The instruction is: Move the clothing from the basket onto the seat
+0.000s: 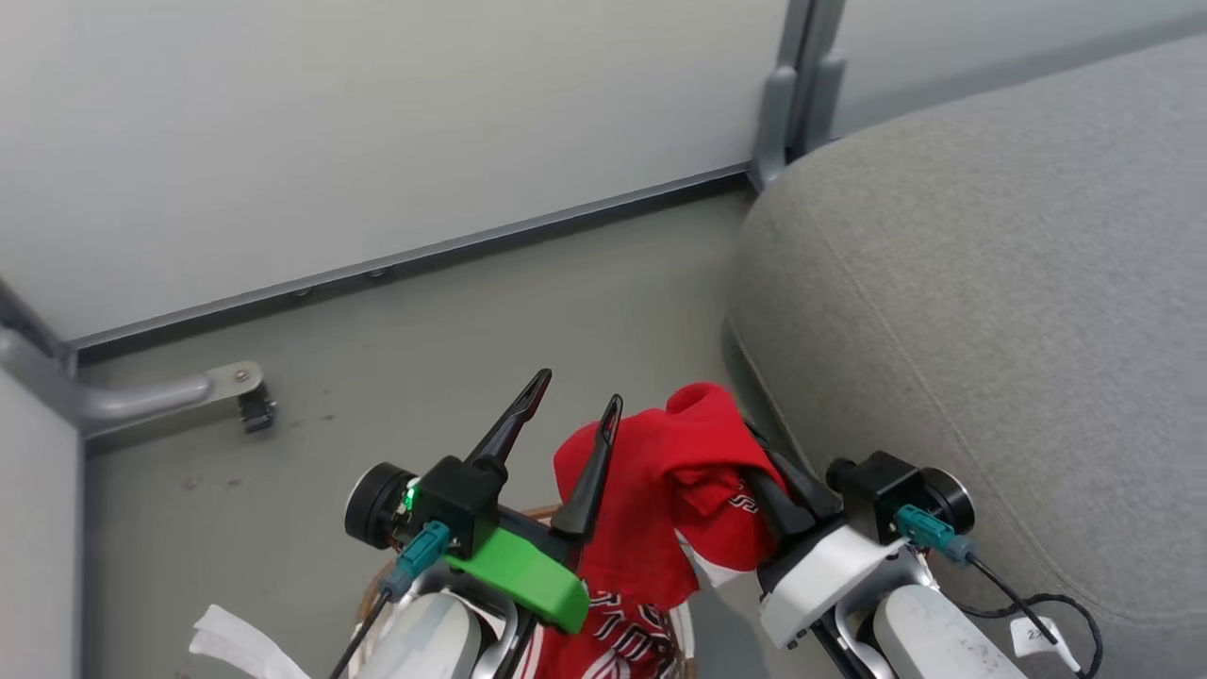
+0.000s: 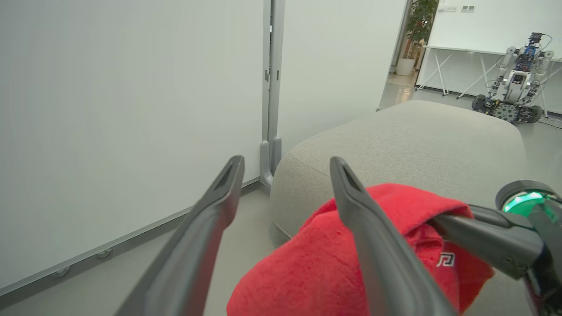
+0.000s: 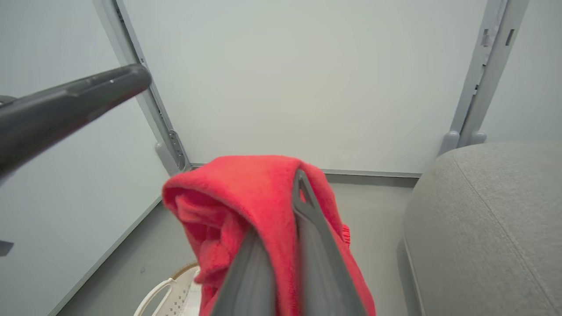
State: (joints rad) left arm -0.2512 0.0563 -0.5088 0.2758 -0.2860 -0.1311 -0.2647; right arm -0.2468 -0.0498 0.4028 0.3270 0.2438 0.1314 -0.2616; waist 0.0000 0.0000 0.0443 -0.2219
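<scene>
- The red jersey (image 1: 660,490) hung bunched above the basket (image 3: 169,295), just beside the seat (image 1: 990,283) but not on it. It was probably lifted clear so it could be carried across to the cushion.
- The right gripper (image 1: 759,462) was clamped on a fold of the jersey and bore its weight.
- The left gripper (image 1: 578,390) stood spread wide and held nothing. One finger lay close against the cloth, though actual contact could not be told.

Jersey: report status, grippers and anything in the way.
Left gripper open, holding nothing. Right gripper shut on the jersey, held above the basket. Seat close on the right, nothing seen between.
</scene>
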